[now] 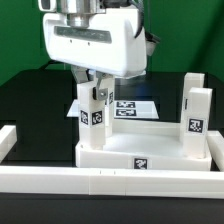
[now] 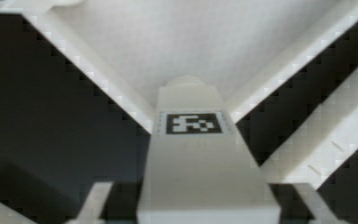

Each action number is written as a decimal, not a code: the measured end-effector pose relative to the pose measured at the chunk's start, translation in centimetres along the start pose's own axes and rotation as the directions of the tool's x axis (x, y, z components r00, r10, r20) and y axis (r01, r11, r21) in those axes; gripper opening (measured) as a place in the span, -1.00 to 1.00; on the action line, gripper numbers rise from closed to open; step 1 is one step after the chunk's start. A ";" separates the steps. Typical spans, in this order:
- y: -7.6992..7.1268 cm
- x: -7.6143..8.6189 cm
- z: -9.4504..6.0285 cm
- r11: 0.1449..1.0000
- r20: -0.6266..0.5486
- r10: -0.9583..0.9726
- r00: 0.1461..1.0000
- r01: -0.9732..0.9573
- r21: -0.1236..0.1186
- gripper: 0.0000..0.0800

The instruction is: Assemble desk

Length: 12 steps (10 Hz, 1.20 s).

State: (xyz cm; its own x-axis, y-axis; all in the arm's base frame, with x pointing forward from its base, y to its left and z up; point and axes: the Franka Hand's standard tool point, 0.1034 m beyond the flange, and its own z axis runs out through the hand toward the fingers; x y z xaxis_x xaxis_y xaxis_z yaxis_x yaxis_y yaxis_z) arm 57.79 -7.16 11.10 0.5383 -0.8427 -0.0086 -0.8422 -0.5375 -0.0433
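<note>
While holding one white square-section leg [image 1: 91, 108] upright in the closed gripper [image 1: 94, 88], treat the step as seating that leg in the corner socket at the exterior view's left end of the desk tray [image 1: 110, 158]. Cannot tell whether the foot is already in, since the tray's raised rim hides it. Judged best done by holding the leg plumb, squaring its flat faces to the socket walls, lowering straight without tilt, and letting go only once fully bottomed. Steer clear of the three other legs [image 1: 197, 112], two standing upright at the tray's far end on the exterior view's right, one close behind the held leg. Mind also the border rail [image 1: 60, 182] just in front of the tray on the black tabletop [image 1: 30, 95]. No brand or readable writing anywhere; only black-and-white square tags: two on the held leg [image 2: 195, 124], one on the tray's front wall [image 1: 141, 163], one on each of the three other standing legs [image 1: 196, 126], several on the marker board [image 1: 132, 104] behind.
</note>
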 end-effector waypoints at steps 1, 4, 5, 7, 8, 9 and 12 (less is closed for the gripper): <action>0.0 0.1 0.0 0.996 0.005 0.084 0.996 -0.084 0.007 -0.27; 0.0 0.0 0.0 0.961 0.010 0.277 0.961 -0.277 0.004 -0.27; 0.0 0.0 0.0 0.945 0.010 0.326 0.945 -0.326 0.004 -0.27; 0.0 0.0 0.0 0.951 0.009 0.310 0.951 -0.310 0.003 -0.27; 0.0 0.0 0.0 0.951 0.009 0.310 0.951 -0.310 0.003 0.23; 0.0 0.0 0.0 0.971 0.002 0.241 0.971 -0.241 -0.004 0.49; -0.1 -0.1 0.0 0.997 -0.016 -0.076 0.997 0.076 -0.031 0.62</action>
State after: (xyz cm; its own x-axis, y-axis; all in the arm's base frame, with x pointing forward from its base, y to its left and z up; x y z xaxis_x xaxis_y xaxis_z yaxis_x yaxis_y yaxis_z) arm 57.82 -6.97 11.13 0.6005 -0.7995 0.0111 -0.7994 -0.6006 -0.0126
